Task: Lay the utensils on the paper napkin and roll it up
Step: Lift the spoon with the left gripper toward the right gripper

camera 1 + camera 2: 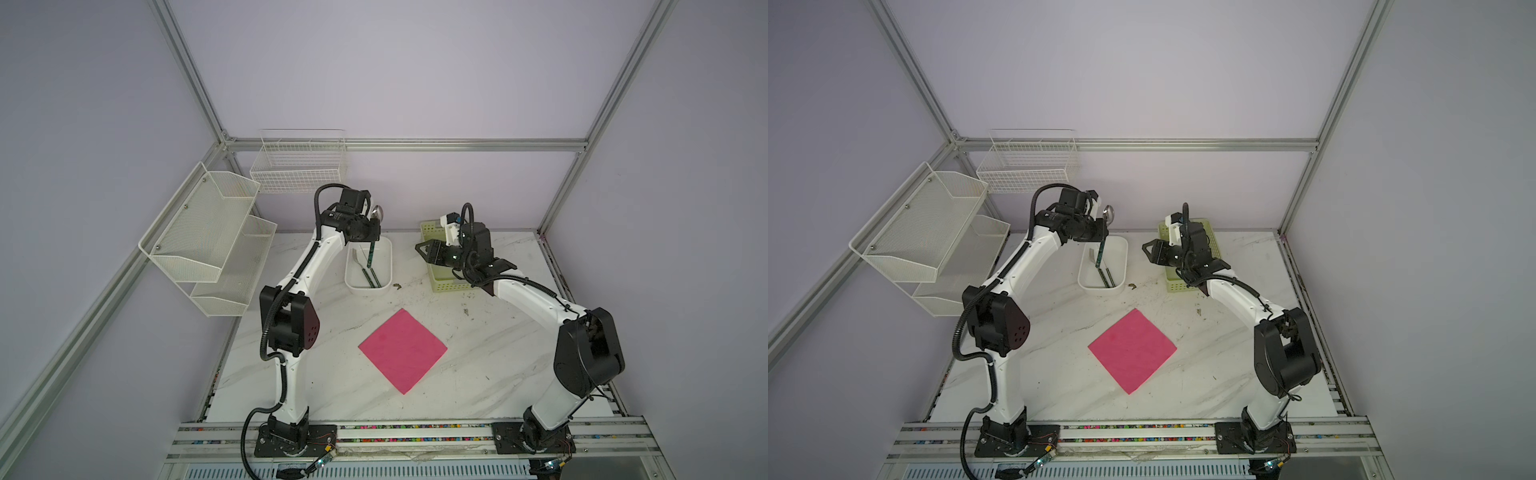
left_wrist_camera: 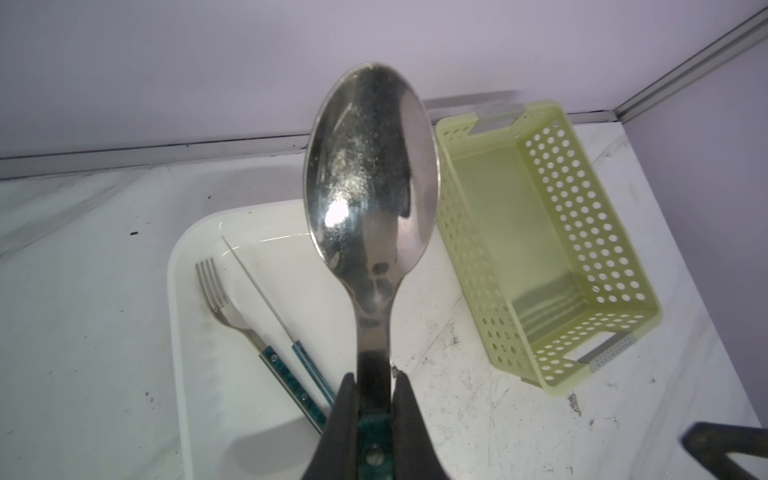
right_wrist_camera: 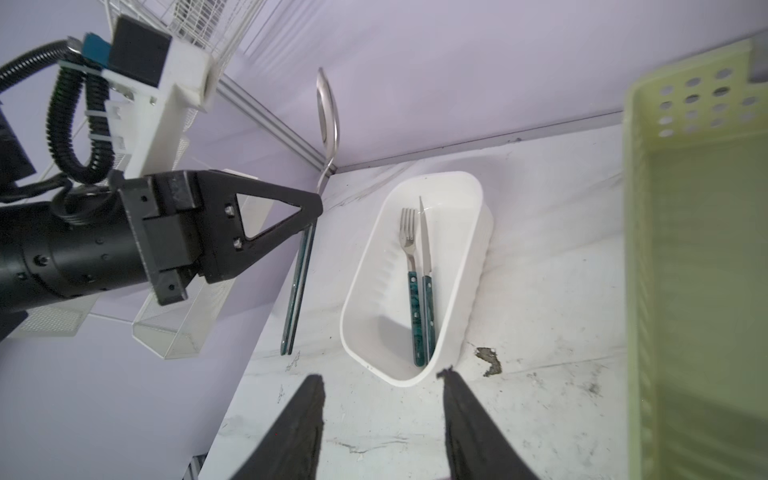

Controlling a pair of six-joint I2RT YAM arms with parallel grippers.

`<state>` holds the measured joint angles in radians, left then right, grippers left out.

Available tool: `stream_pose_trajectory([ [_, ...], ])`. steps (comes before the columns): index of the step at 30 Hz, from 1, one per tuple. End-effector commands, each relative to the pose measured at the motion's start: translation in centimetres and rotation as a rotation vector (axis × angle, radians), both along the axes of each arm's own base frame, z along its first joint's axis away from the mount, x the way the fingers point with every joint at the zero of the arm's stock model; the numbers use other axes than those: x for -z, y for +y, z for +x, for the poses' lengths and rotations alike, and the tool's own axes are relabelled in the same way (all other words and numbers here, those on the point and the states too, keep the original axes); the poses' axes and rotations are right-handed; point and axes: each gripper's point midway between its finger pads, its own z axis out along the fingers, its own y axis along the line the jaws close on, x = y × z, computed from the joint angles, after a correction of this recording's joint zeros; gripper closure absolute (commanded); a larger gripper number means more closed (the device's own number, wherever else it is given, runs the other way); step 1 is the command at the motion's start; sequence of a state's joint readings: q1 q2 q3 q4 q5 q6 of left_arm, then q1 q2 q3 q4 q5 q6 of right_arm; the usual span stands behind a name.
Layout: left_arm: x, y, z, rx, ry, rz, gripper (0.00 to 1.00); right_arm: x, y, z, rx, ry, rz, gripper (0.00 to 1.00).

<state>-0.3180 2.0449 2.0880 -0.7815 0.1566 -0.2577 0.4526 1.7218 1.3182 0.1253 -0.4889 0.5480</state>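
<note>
Where top views blur it, the left wrist view shows left jaws pinching the upright spoon (image 2: 371, 187), bowl up; right jaws gape.

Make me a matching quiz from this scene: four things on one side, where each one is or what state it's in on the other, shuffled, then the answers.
Things:
1. spoon
2. fork
3. pink napkin
4. yellow-green basket

Places or states:
A. lying in the white tub
B. empty
C. clamped in the left gripper
D. spread flat on the table

Pairs: 1-C, 2-A, 3-D, 4-B
</note>
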Motion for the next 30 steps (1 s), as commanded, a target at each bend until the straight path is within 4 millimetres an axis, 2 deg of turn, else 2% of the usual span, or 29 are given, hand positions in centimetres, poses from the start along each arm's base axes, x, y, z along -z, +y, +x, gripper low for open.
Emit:
stream_pose_trajectory([
  [1, -2.7, -2.0, -0.8, 0.074, -0.092, -0.06, 0.96, -2.4, 3.0, -1.0, -0.093, 0.025, 0.148, 0.53],
  [4, -2.9, -2.7, -1.3, 0.083, -0.09, -0.074, 0.96, -2.9, 4.1, -1.2, -0.12, 0.034, 0.197, 0.54],
  [11, -2.7, -3.8, -2.0, 0.097, -0.083, -0.091, 0.96, -2.0, 6.4, -1.1, -0.154, 0.076, 0.246, 0.57],
  [30, -3.5, -5.0, -3.3, 0.127, -0.086, -0.136, 0.96, 0.6, 8.2, 1.1, -0.155, 0.155, 0.3, 0.69],
])
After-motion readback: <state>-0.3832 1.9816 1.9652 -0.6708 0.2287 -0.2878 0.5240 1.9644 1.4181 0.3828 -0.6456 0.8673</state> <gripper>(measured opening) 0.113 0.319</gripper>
